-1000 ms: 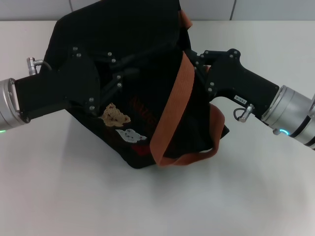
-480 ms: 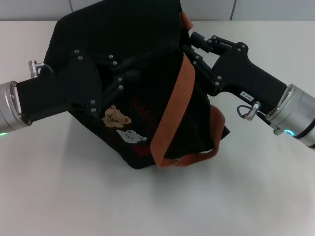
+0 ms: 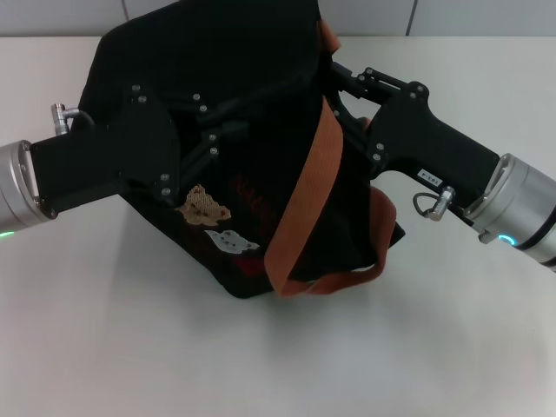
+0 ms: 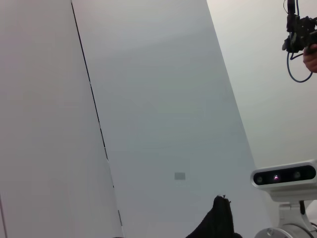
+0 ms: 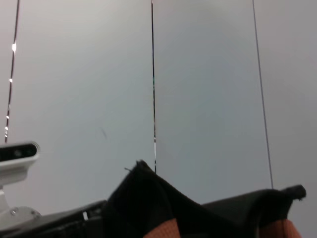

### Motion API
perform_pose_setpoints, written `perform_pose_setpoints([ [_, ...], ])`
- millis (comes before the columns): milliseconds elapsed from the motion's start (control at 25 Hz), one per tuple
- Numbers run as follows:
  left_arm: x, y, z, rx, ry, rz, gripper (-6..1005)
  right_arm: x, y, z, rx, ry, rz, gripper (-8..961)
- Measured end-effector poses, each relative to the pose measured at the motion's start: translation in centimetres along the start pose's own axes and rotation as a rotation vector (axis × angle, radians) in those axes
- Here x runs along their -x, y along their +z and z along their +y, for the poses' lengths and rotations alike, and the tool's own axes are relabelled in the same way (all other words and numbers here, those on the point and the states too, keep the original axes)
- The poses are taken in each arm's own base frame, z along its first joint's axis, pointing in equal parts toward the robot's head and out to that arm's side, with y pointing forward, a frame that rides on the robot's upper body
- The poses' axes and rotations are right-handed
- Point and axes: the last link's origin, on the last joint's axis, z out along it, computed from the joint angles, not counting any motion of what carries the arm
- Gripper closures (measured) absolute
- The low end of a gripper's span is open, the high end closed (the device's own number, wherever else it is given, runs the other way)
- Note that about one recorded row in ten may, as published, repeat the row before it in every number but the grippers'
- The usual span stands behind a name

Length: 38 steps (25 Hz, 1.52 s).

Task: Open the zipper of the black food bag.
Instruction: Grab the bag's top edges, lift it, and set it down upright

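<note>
Black fabric of the black food bag [image 3: 252, 104] sits braced by the left tool [image 3: 204, 135], its grip unclear, as the right tool [image 3: 340, 80], grip likewise hidden, has pulled back along the top edge, suggesting zipper-opening underway.

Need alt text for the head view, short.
A black food bag with orange-brown straps and bear and cat patches stands on a white table, flanked by both arms. The left gripper presses against its front face; the right gripper reaches its top edge on the other side. The zipper is not discernible.
</note>
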Motion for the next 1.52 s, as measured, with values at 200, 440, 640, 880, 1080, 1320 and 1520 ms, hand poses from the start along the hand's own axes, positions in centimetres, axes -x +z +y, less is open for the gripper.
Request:
perform_pose_setpoints([
  [200,0.1,0.1,-0.1,0.001,0.002,-0.005,932,0.3,-0.7,0.3,-0.007,0.012,-0.036,544],
  [440,0.1,0.1,-0.1,0.001,0.002,-0.007,934,0.2,-1.2,0.3,-0.019,0.016,-0.039,545],
  [640,0.1,0.2,0.0,0.004,0.001,-0.005,935,-0.3,-0.6,0.0,-0.034,0.014,0.005,546],
  [880,0.1,0.2,0.0,0.006,0.001,-0.005,937,-0.7,0.4,-0.2,-0.025,0.009,0.040,553],
  [1080,0.1,0.2,0.0,0.006,0.000,-0.006,938,-0.6,0.9,-0.2,-0.010,0.003,0.046,561],
  [1320,0.1,0.2,0.0,0.005,0.001,-0.005,939,-0.6,1.2,-0.3,-0.006,-0.003,0.052,751],
  [1520,0.1,0.2,0.0,0.005,0.002,-0.004,940,-0.7,1.2,-0.3,-0.007,-0.004,0.058,798],
])
